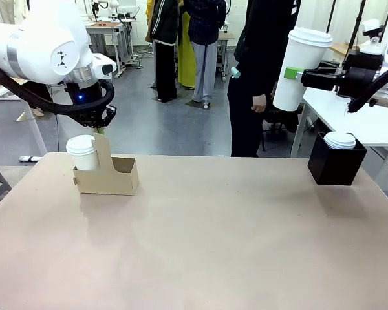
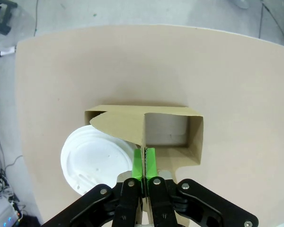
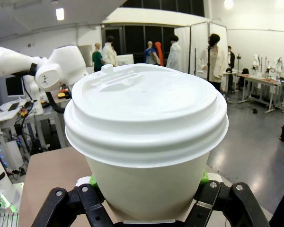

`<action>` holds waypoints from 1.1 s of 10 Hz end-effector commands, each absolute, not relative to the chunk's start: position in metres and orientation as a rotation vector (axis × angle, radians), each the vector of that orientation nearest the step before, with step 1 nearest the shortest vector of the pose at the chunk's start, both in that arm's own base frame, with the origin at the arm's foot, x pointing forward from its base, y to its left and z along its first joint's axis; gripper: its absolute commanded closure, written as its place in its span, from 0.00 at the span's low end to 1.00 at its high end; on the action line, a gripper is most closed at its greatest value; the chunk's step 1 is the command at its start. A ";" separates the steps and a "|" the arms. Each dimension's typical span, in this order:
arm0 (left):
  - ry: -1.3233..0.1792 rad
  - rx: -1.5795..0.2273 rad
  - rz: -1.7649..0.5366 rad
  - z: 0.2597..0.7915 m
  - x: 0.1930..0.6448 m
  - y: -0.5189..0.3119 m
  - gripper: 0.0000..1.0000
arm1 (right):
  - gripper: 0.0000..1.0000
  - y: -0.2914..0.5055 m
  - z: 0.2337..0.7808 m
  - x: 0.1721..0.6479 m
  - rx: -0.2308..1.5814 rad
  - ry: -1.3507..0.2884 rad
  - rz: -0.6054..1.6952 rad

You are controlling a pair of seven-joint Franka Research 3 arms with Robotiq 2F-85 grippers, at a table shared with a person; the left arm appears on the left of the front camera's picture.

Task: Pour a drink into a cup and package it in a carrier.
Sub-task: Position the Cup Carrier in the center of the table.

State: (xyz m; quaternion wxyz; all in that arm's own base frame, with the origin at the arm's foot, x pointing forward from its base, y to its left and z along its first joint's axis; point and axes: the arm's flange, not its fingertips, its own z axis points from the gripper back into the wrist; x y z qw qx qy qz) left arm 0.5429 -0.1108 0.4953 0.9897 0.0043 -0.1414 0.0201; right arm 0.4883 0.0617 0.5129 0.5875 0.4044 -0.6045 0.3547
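The left gripper [image 2: 144, 160] has its green pads [image 2: 138, 163] pressed together on the top edge of the handle tab [image 2: 125, 130] of the carrier [image 2: 194, 142], pinching the card from above. Just below it, on one side of the tab, the packed cup [image 2: 92, 161] sits lidded in its pocket. On the other side the empty pocket [image 2: 165, 130] shows its bare floor. The carrier stands on the table [image 2: 132, 71], which stretches away past the gripper.

The right gripper [image 3: 146, 189] is clamped round the lower body of the held cup [image 3: 146, 142], one finger on each flank, with the cup upright and its lid on. In the front view this cup hangs high in the air, well apart from the carrier and across the table from the left gripper. Below the right gripper stands a black box [image 1: 336, 168] topped with loose lids [image 1: 340, 139]. Farther off, a person [image 1: 258, 71] stands at the far side with a hand [image 1: 260, 103] hanging down, touching nothing.

Pouring and lidding look finished for both cups, though the lids hide any drink. One cup is packed. What seems left is for the left gripper to carry the carrier by its tab towards the middle of the table and let go, then for the held cup to go into the empty pocket.
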 end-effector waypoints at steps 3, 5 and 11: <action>-0.303 -0.044 0.111 0.543 0.492 -0.150 0.98 | 0.20 0.062 0.515 0.485 0.936 -1.425 0.842; -0.306 -0.039 0.105 0.567 0.449 -0.199 0.98 | 0.20 0.062 0.515 0.485 0.936 -1.425 0.842; -0.281 -0.048 0.076 0.540 0.366 -0.377 0.98 | 0.20 0.062 0.515 0.485 0.936 -1.425 0.842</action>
